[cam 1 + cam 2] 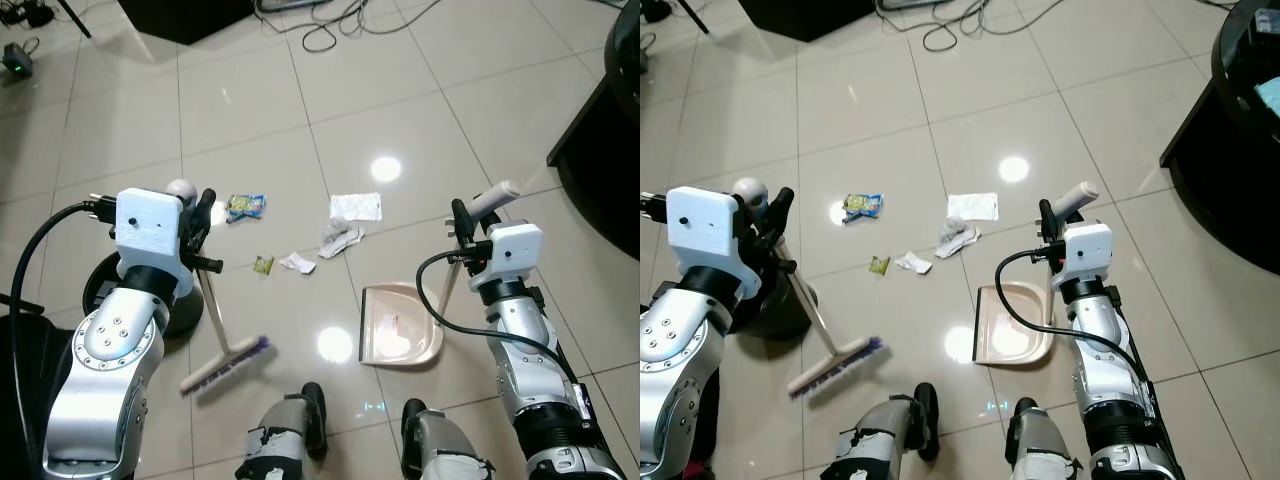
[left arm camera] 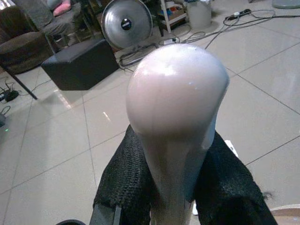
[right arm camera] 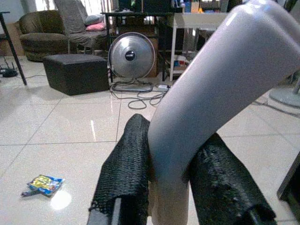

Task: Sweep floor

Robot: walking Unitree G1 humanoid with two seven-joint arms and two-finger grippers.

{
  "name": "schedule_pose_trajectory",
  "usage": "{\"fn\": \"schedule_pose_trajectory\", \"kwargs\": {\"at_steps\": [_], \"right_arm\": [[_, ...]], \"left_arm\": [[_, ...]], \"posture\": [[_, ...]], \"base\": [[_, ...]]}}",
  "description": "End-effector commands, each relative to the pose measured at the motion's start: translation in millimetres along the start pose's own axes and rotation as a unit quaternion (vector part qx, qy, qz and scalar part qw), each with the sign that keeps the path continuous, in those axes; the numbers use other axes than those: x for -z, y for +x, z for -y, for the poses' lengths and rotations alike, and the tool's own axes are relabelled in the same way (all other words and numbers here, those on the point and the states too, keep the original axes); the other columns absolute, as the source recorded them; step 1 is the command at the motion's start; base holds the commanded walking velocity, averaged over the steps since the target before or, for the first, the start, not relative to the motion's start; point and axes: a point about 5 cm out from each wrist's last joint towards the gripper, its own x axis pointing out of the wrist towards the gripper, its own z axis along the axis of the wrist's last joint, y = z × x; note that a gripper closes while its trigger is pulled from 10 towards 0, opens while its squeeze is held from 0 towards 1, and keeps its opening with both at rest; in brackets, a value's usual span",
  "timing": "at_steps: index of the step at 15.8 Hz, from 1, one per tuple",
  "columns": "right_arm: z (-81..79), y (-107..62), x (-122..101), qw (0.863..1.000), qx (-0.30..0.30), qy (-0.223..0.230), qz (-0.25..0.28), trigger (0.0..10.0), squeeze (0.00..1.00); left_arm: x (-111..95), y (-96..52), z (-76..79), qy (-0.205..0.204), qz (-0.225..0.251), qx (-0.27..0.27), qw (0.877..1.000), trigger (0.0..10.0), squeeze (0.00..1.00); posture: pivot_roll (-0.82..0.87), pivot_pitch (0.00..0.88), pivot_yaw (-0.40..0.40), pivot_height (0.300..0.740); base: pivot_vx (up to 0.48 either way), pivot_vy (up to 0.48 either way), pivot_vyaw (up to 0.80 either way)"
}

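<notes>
One broom (image 1: 222, 345): pale slanted stick with a rounded knob at its top, and a cream head with purple bristles resting on the tiles at lower left of the head view. Left gripper (image 1: 200, 228), at mid-left of the frame, is clamped around the upper stick; in the left wrist view both black fingers (image 2: 123, 183) press on either side of the knob's neck.

One dustpan (image 1: 398, 325): beige tray lying flat on the floor at lower centre-right, its open edge facing the litter, with a long pale handle rising to a bent grip. Right gripper (image 1: 462, 228), at mid-right, pinches that handle just below the bend; its fingers (image 3: 127, 173) close on both sides of it.

Litter on the tiles at centre frame, five pieces, well apart from the broom head:
- one colourful snack wrapper (image 1: 245, 207)
- one flat white paper sheet (image 1: 356, 206)
- one crumpled grey-white wad (image 1: 340, 239)
- one small white scrap (image 1: 297, 263)
- one small green scrap (image 1: 263, 264)

One fan (image 3: 131, 57), one black ottoman (image 3: 75, 72), loose cables (image 1: 330, 25) at top of frame.
</notes>
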Motion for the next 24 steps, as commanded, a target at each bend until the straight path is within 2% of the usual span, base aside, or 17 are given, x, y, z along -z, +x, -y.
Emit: {"fn": "schedule_pose_trajectory", "kwargs": {"at_steps": [1,4,9,12,13,14,19,24], "right_arm": [[-4.9,-11.0,11,1.0,-0.012,-0.004,-0.023,10.0,1.0],[-4.2,-14.6,15,1.0,-0.017,-0.007,-0.023,10.0,1.0],[-4.6,-21.9,17,0.999,-0.026,-0.013,-0.024,10.0,1.0],[-8.8,-29.8,19,0.999,-0.03,-0.016,-0.026,10.0,1.0],[-9.1,-31.9,20,0.999,-0.029,-0.018,-0.032,10.0,0.17],[-9.1,-33.6,22,0.999,-0.025,-0.022,-0.039,10.0,0.0],[2.8,-40.8,30,0.996,0.021,-0.052,-0.07,10.0,0.0],[10.2,-44.7,33,0.993,0.029,-0.078,-0.086,10.0,0.0]], "left_arm": [[-3,-4.0,-2.3,0.005,0.005,-0.009,1.0,10.0,0.0],[-4,0.8,8.6,-0.006,0.011,0.0,1.0,10.0,0.0],[-7,7.5,12.1,-0.021,0.026,-0.007,0.999,10.0,0.0],[-8,12.4,21.2,-0.035,0.033,0.011,0.999,10.0,0.0],[-9,14.2,25.8,-0.041,0.036,0.021,0.998,10.0,0.0],[-9,15.9,29.8,-0.044,0.035,0.032,0.998,10.0,0.0],[-7,19.9,43.0,-0.052,0.033,0.073,0.995,10.0,0.0],[-4,20.2,46.6,-0.051,0.029,0.081,0.995,10.0,0.0]], "posture": [[0.2,0.348,0.153,0.74],[0.18,0.325,0.144,0.74],[0.16,0.275,0.123,0.74],[0.14,0.249,0.123,0.74],[0.14,0.246,0.123,0.74],[0.14,0.243,0.127,0.74],[0.13,0.235,0.146,0.74],[0.13,0.242,0.139,0.74]], "base": [[0.0,0.0,0.0],[0.0,0.0,0.0],[0.0,0.0,0.0],[0.0,0.0,0.0],[0.0,0.0,0.0],[0.0,0.0,0.0],[0.0,0.0,0.0],[0.0,0.0,0.0]]}}
